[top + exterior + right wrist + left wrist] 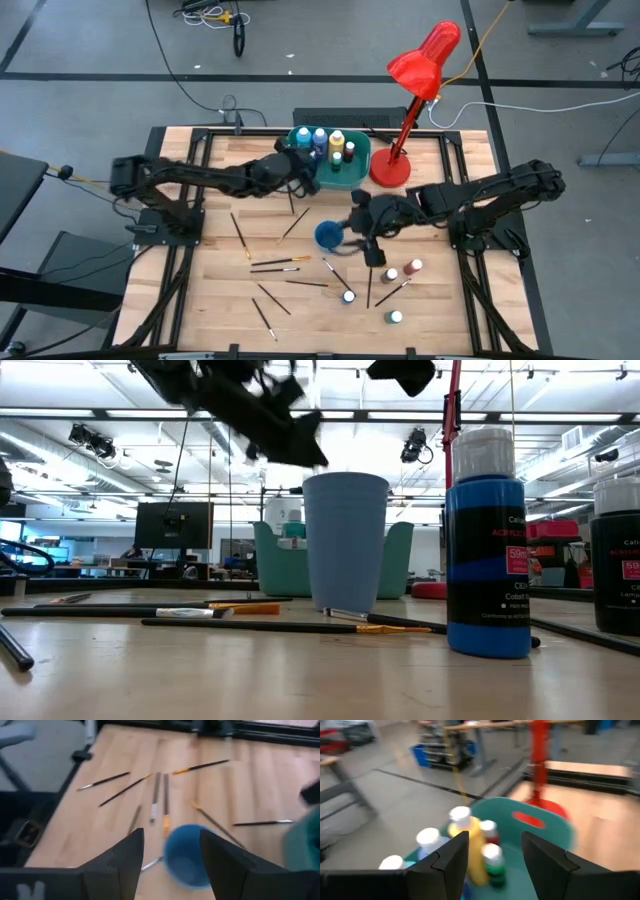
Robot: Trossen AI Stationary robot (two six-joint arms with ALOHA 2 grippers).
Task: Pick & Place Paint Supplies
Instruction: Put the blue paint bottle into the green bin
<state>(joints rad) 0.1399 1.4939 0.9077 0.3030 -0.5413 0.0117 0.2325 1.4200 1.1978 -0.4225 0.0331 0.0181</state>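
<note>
A teal tub (358, 172) at the table's far middle holds several paint bottles (320, 138). My left gripper (308, 168) is open and empty over the tub's left part; the left wrist view shows the bottles (470, 837) just past its fingers (495, 840). My right gripper (352, 228) is open and empty beside an upright blue cup (328, 236), which stands on the table ahead of its fingers (172, 837) in the right wrist view (187, 855). Several bottles (390, 274) and thin paintbrushes (280, 262) lie loose on the table.
A red desk lamp (425, 60) stands with its base (390, 168) right of the tub. Loose bottles stand at the near right (396, 317) and near middle (348, 296). Brushes are scattered across the table's middle and near left (265, 315). The low view shows a blue bottle (487, 540) close by.
</note>
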